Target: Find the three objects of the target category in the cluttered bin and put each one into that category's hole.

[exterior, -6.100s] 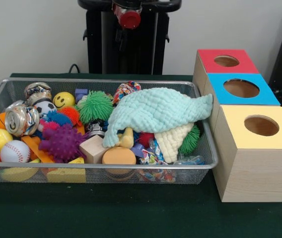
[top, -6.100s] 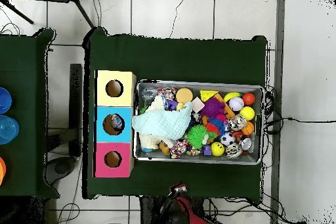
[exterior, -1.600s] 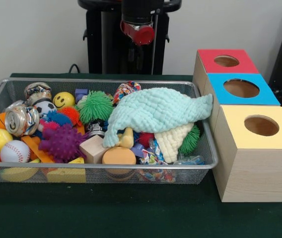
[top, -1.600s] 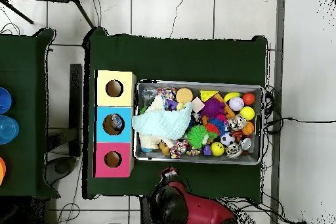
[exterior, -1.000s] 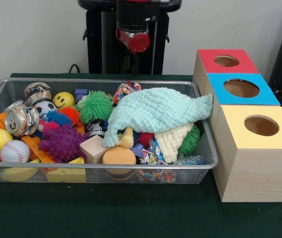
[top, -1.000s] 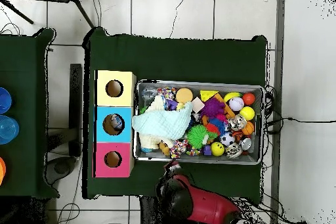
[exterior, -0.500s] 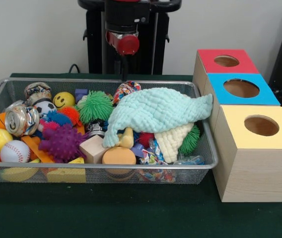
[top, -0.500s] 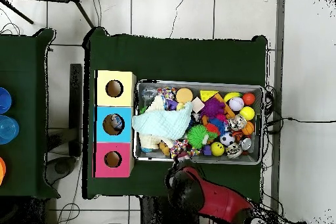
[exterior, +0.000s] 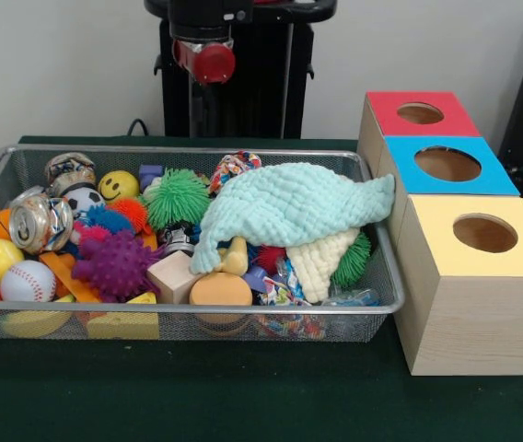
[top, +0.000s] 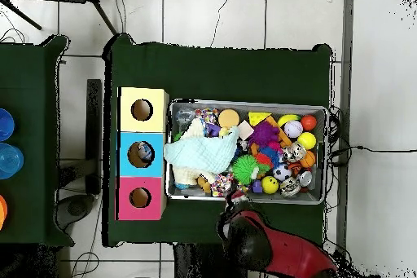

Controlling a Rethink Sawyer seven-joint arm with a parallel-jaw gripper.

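Above the wire bin [exterior: 386, 299] hangs the arm [top: 273, 246]; jaws' state we cannot tell. One item visibly in the blue box; picks remain.

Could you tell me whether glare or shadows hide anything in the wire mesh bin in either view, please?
Front view: even light, mild shine on the crushed silver can, soft shadow under the pale mint cloth. Overhead view: the silver wire mesh bin is evenly lit, its small contents hard to tell apart.
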